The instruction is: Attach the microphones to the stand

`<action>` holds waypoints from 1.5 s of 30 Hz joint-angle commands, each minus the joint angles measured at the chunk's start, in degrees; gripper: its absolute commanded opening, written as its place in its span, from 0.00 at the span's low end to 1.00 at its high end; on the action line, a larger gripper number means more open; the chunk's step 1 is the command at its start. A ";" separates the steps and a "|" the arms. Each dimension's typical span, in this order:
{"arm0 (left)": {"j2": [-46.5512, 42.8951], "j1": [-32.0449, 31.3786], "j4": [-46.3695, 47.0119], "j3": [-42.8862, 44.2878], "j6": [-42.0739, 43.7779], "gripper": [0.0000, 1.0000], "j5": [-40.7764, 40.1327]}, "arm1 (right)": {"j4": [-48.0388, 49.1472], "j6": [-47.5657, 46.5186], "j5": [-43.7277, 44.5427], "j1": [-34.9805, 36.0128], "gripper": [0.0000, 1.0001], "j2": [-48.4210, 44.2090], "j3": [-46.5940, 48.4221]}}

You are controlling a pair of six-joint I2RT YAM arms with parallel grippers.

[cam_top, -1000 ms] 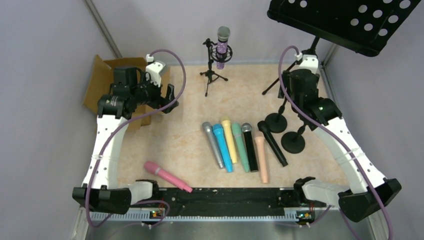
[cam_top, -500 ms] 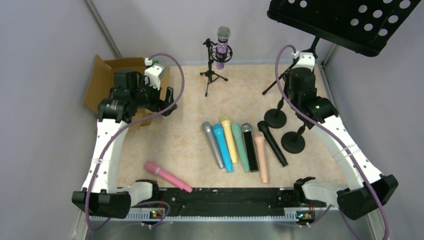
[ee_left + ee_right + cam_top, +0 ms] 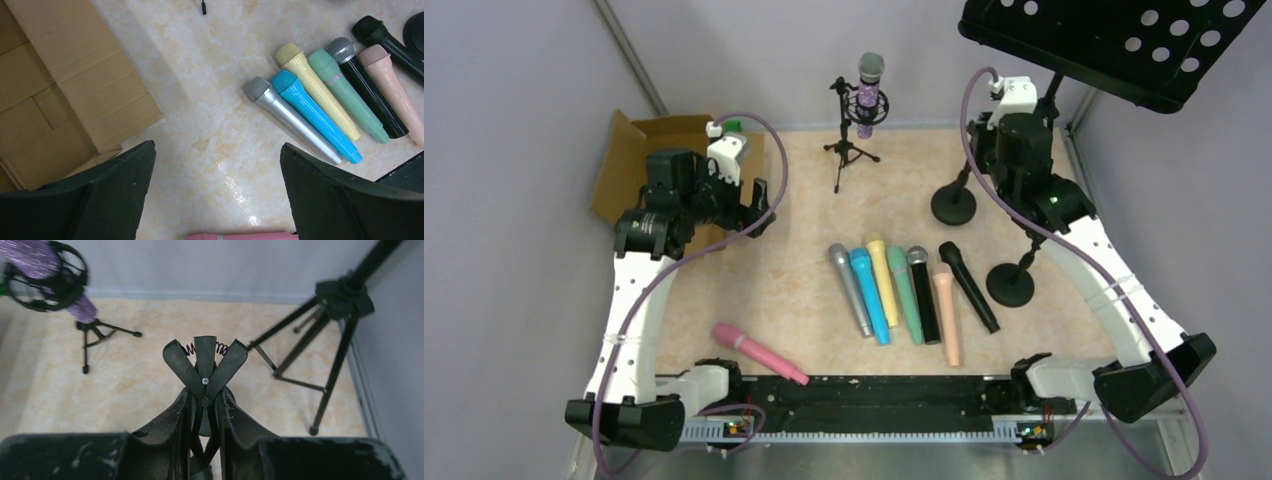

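The pink microphone (image 3: 759, 352) lies alone and aslant by the front edge of the bench (image 3: 794, 260), nearest the arm bases. Beyond it, 7 microphones lie side by side with their heads turned away from the bases. They look laid out for picking 1 at a time: silver microphone (image 3: 292, 120), blue microphone (image 3: 315, 117), yellow microphone (image 3: 320, 92), teal microphone (image 3: 345, 92), black microphone with a grey mesh head (image 3: 367, 92), peach microphone (image 3: 395, 90) and an all-black microphone (image 3: 387, 42) slanting at the right end.

To their left, the left pincer (image 3: 217, 147) hangs spread wide and empty over bare bench beside the cardboard box (image 3: 60, 95). It is probably waiting clear of the work.

Right of the row stands a round-base stand (image 3: 1010, 285) that nothing is touching. Farther back, the right pincer (image 3: 205, 400) is pressed together on the spring clip (image 3: 205, 357) of a second stand, whose round base (image 3: 953, 205) shows behind the row. Gripping the clip likely gives control of the stand's top, for positioning it or for spreading the clip to take a microphone. I cannot tell whether that base rests on the bench.

Farthest off, the glittery purple microphone (image 3: 867, 85) already sits in its small tripod stand (image 3: 849, 150). A music stand (image 3: 1114, 40) fills the far right corner.
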 commanded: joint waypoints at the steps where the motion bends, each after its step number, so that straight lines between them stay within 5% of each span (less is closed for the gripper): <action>1: -2.22 0.25 2.25 -0.27 -0.99 0.99 -1.36 | 8.24 -3.37 0.66 7.10 0.00 0.52 10.47; 12: -3.54 1.21 1.47 -0.66 -1.14 0.99 -6.24 | 9.34 -8.08 0.90 31.75 0.00 8.96 19.95; 18: -3.48 9.26 0.44 1.70 -1.97 0.99 -2.30 | 11.54 -8.17 -2.90 39.40 0.00 13.64 20.49; 25: -4.12 15.64 -2.31 1.82 1.21 0.99 4.61 | 13.77 -6.66 -9.86 41.15 0.00 16.79 18.02; 45: -6.10 17.39 -14.03 -0.43 17.41 0.99 16.66 | 15.33 -12.88 -24.49 40.46 0.03 21.62 12.38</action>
